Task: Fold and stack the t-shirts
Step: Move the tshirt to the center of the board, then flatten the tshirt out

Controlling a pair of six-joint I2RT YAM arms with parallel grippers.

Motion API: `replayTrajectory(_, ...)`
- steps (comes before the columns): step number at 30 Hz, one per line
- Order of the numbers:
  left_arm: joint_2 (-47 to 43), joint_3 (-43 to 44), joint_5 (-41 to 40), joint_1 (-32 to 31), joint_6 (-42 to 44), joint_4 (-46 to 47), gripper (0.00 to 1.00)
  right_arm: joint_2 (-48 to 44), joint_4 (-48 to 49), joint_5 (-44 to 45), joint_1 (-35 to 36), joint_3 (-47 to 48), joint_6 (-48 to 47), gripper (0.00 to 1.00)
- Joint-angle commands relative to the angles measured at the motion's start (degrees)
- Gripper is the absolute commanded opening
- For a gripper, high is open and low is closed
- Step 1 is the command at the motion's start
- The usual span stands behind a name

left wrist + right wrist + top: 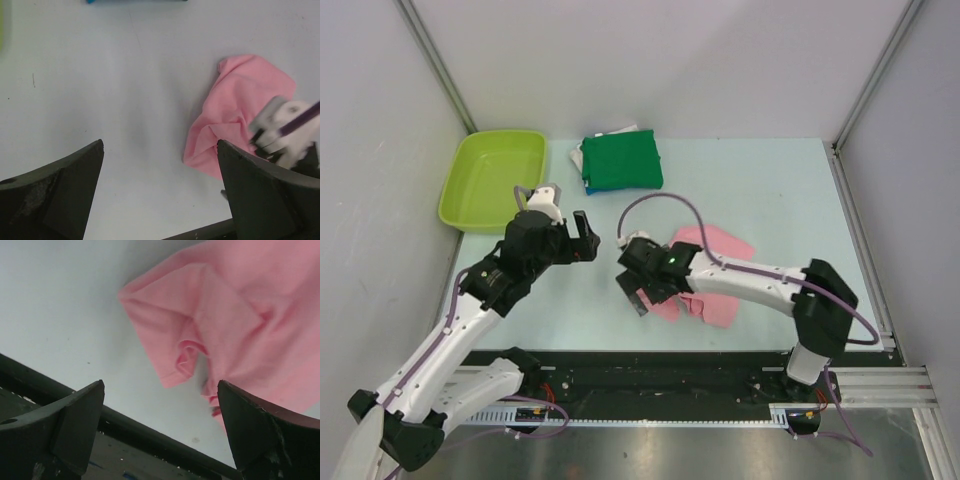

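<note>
Near the front edge of the smooth pale tabletop (760, 180), a light pink t-shirt (725, 250) is seen lying crumpled, its soft cloth gathered in loose folds. The right end effector (632, 293) is held above its left edge, jaws spread wide and empty. The left end effector (588, 238) is likewise spread wide, with nothing gripped. Farther back, a dark green t-shirt (623, 160) is stacked as a neat rectangle on blue and white ones, beside a glossy lime tub (490, 178).

No lettering, labels, brands or numbers can be read anywhere in these three views.
</note>
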Motion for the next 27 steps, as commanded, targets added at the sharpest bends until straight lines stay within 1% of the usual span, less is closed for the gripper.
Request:
replayTrajectory(1, -3.01, -0.91, -2.15, 0.38, -0.28, 0.12, 1.00, 4.11, 1.89, -5.22, 3.93, -0.87, -1.69, 1.00)
replayTrajectory(6, -4.33, -1.70, -2.77, 0.38, -0.10, -0.49, 1.00, 6.05, 4.36, -5.23, 4.99, -4.57, 1.04, 0.98)
replayTrajectory(9, -4.51, -2.49, -2.77, 0.47, -0.10, -0.32, 1.00, 5.52, 5.68, -5.32, 5.16, -7.20, 2.62, 0.96)
replayTrajectory(13, -4.34, -3.28, -2.42, 0.38, -0.36, 0.21, 1.00, 4.64, 6.91, -2.69, 5.25, -10.37, 4.11, 0.95)
replayTrajectory(15, -4.16, -3.37, -2.33, 0.38, -0.36, 0.38, 1.00, 4.12, 7.53, -2.24, 5.17, -11.86, 4.47, 0.93)
replayTrajectory(20, -3.28, -2.93, -2.15, 0.38, -0.36, 0.82, 1.00, 4.46, 9.55, -1.54, 4.20, -13.36, 5.26, 0.87)
replayTrajectory(24, -3.19, -2.84, -2.15, 0.38, -0.28, 0.74, 1.00, 4.64, 11.48, 0.92, 3.06, -14.50, 5.52, 0.87)
replayTrajectory(27, -3.19, -2.93, -2.24, 0.38, -0.28, 0.74, 1.00, 4.03, 14.20, 1.72, 0.78, -16.34, 5.79, 0.83)
